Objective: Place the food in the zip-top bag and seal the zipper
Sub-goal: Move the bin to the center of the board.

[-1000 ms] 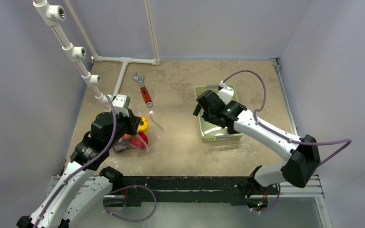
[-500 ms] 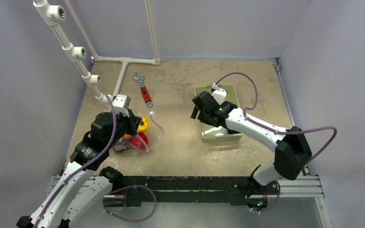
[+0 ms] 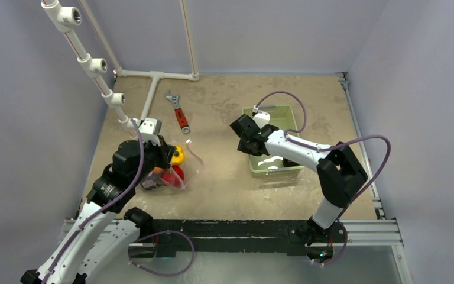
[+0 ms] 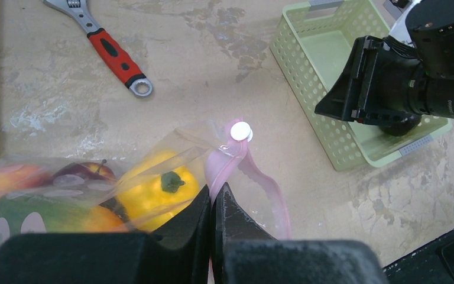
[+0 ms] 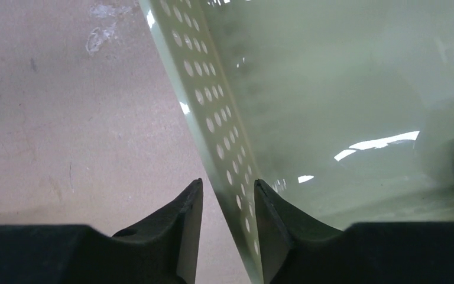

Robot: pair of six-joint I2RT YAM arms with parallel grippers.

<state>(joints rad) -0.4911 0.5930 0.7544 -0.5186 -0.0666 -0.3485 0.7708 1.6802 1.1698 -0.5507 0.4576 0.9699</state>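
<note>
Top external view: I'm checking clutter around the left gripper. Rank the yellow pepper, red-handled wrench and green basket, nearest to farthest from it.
From the left gripper:
1. yellow pepper, right beside it.
2. red-handled wrench, farther back, behind it.
3. green basket, well across on the right side.

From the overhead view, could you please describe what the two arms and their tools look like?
The left arm and right arm share white link shells, black joint housings and a purple cable looping alongside. The left tool and right tool are matte black, tapering to blunt tips.
</note>
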